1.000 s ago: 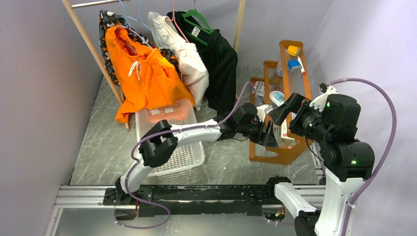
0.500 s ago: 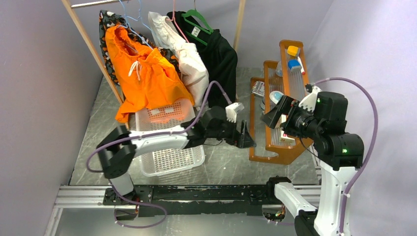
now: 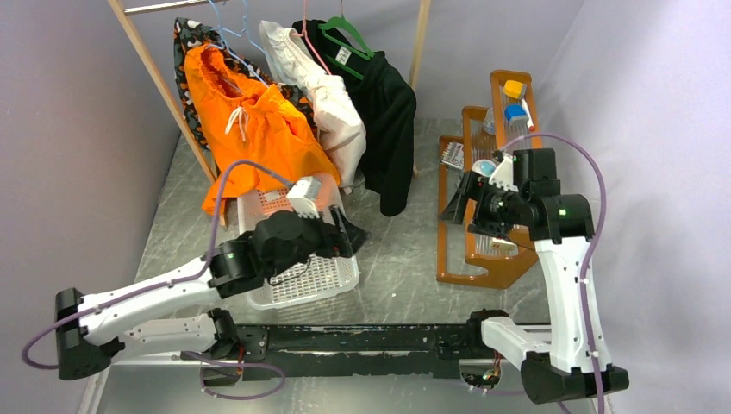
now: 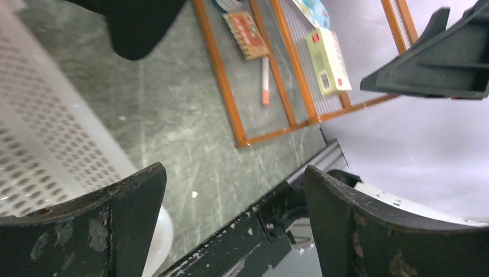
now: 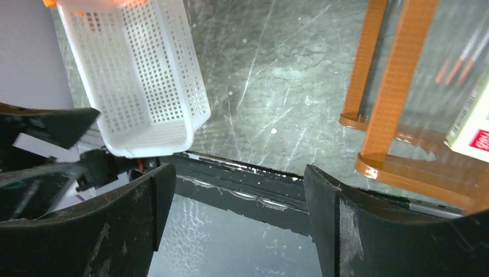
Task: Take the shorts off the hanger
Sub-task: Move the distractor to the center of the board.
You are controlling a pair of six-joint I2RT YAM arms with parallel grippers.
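Note:
The bright orange shorts (image 3: 254, 134) with a white drawstring hang from a light blue hanger (image 3: 226, 28) on the wooden rack at the back left; their lower edge drapes over the white basket (image 3: 332, 278). My left gripper (image 3: 347, 233) is open and empty, high over the basket's right side, well below and right of the shorts. My right gripper (image 3: 457, 207) is open and empty by the orange shelf (image 3: 479, 276). In the left wrist view the gripper (image 4: 233, 222) is open over the floor; in the right wrist view the gripper (image 5: 236, 222) is open above the rail. The shorts are out of the left wrist view; a bit of them shows at the top left of the right wrist view.
A white garment (image 3: 315, 90) and a black garment (image 3: 388, 112) hang right of the shorts, a patterned one behind. The orange wire shelf holds small boxes and bottles. The rack's wooden posts (image 3: 164, 90) stand at left and back. A black rail (image 3: 345, 341) runs along the near edge.
My left arm has swung left from the orange shelf to over the basket. My right arm has moved down by the shelf. Both grippers stay open.

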